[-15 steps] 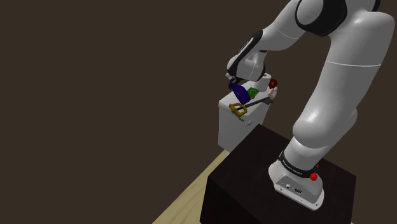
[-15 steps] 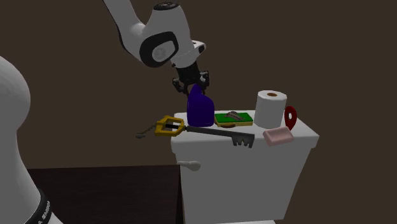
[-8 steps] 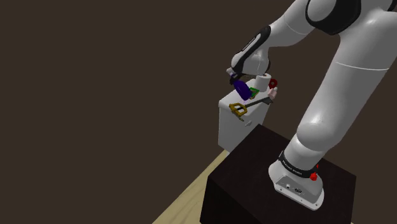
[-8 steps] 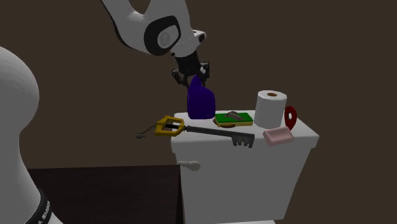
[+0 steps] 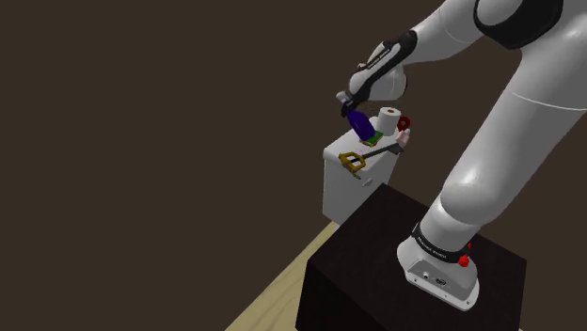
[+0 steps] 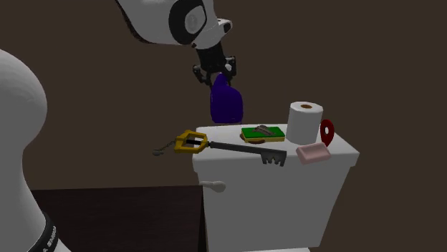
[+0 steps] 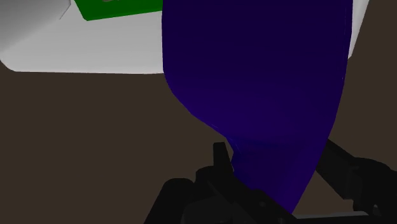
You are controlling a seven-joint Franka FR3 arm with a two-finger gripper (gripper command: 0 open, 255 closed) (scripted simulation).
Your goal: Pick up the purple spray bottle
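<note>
The purple spray bottle [image 6: 226, 104] hangs clear above the white toilet tank's lid [image 6: 337, 152], held by its narrow top in my black gripper [image 6: 215, 73], which is shut on it. In the shoulder view the bottle [image 5: 360, 122] is tilted under the gripper [image 5: 347, 103], above the tank [image 5: 343, 183]. Seen from the wrist, the bottle's dark purple body [image 7: 261, 89] runs out from between the fingers [image 7: 222, 159], with the tank's white edge [image 7: 70, 51] behind it.
On the tank lid lie a gold-handled key [image 6: 215, 146], a green sponge-like pad [image 6: 263, 133], a toilet paper roll [image 6: 304, 122], a pink soap bar [image 6: 313, 153] and a red round object [image 6: 327, 132]. My stand [image 5: 404, 268] is close beside the tank.
The gripper has risen with the purple bottle, lifting it off the tank lid; the bottle now hangs above where it stood.
</note>
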